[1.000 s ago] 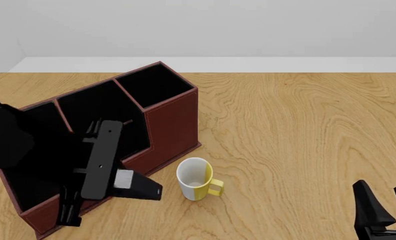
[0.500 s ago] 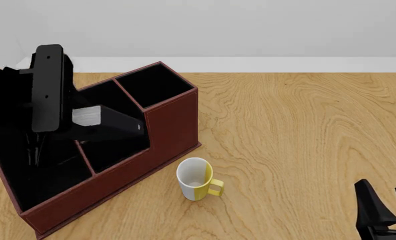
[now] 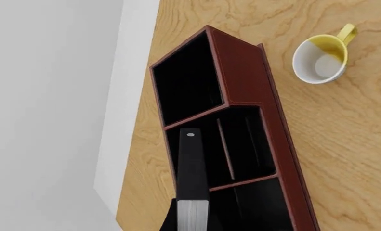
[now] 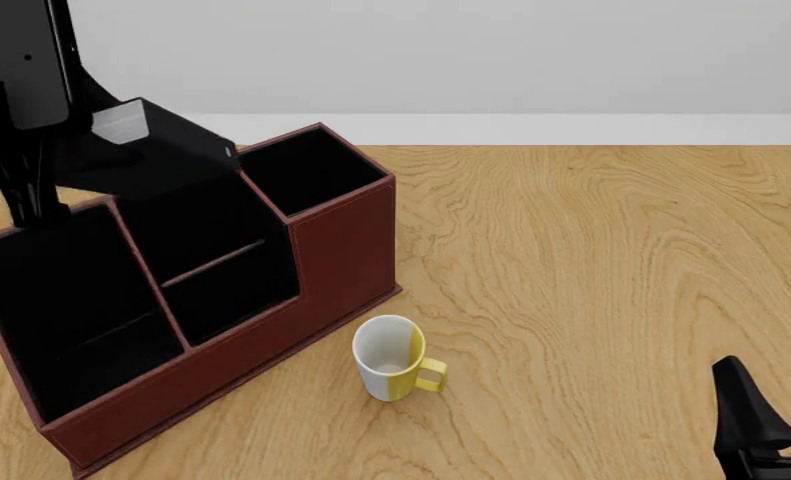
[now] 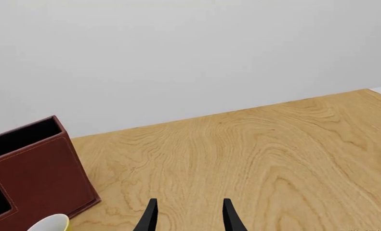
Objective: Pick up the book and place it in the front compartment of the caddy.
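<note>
left gripper (image 4: 48, 150): clamped on the small thick black book with white page edges (image 4: 155, 140), held up over the reddish-brown leather-look caddy (image 4: 335, 250)
right gripper (image 5: 187, 216): fingers apart, holding nothing, low over the wooden table (image 4: 609, 260)
white-and-yellow mug (image 4: 395, 358): standing just beside the caddy

open tabletop (image 4: 609, 260) right of caddy (image 4: 342, 250) | mug (image 4: 392, 358) just beside caddy's front wall | slots open-topped
</note>
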